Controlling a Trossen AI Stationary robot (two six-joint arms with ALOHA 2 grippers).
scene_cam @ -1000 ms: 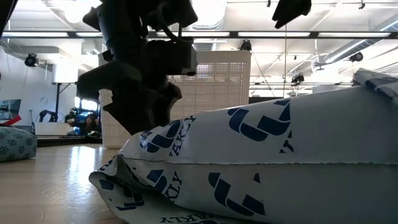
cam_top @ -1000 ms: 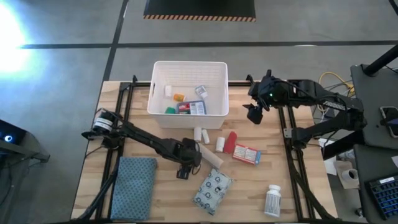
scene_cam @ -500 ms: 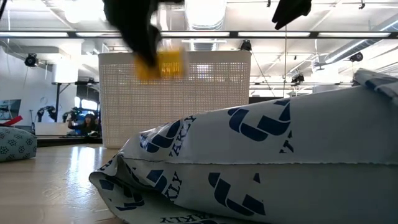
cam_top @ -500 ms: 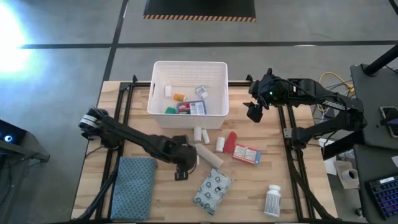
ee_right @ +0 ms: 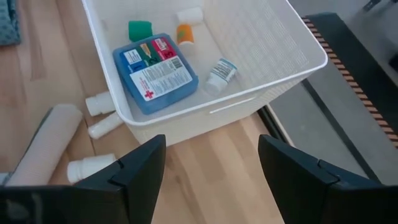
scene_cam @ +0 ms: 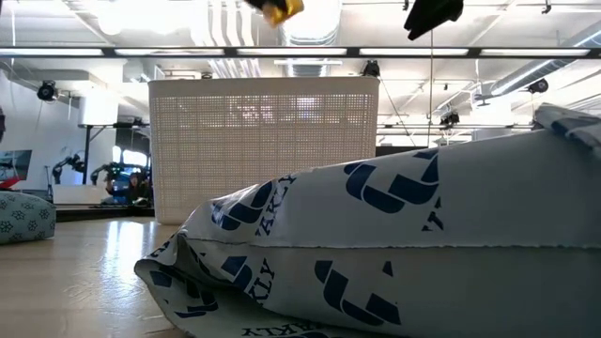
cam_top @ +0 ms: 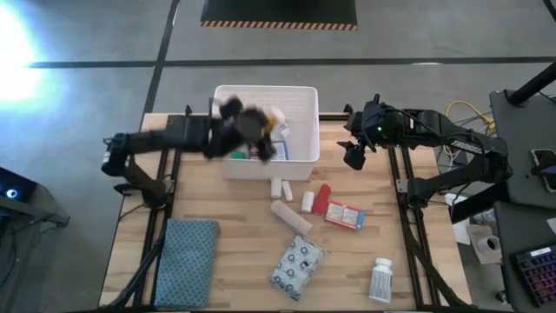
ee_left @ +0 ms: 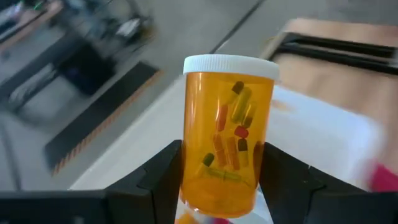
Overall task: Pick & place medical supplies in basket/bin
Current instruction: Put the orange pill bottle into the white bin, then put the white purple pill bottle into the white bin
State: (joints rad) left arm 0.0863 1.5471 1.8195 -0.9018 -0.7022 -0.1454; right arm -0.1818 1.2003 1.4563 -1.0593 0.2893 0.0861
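My left gripper (ee_left: 222, 177) hangs over the white ribbed bin (cam_top: 304, 96), shut on an orange vial (ee_left: 227, 143) with a white cap; the vial (scene_cam: 282, 9) also shows high in the low view. In the bin lie a blue-white pouch (ee_right: 155, 74), a white bottle (ee_right: 221, 71) and small items. On the table rest small white bottles (cam_top: 278, 187), a roll (cam_top: 291, 217), a red tube (cam_top: 322, 199), a red-white box (cam_top: 345, 215), a patterned packet (cam_top: 297, 267) and a white bottle (cam_top: 380, 280). My right gripper (ee_right: 214, 186) waits open, right of the bin. My left gripper pinches the orange vial by the lower half of its body (ee_left: 196, 186), one finger (ee_left: 161, 180) on each side. The white cap (ee_left: 230, 65) points away from the wrist. The vial is lifted clear, above the bin.
A blue-grey folded cloth (cam_top: 187, 261) lies at the table's near left. Black frame rails (cam_top: 165, 156) run along both table sides. The patterned packet (scene_cam: 394, 235) fills the foreground of the low view. Bare wood shows between the cloth and the bin.
My left gripper has risen from the table beside the roll with the orange vial in its fingers. It has swung fast toward the far edge and now stands over the bin. The vial has gone from table level to high above the bin's rim.
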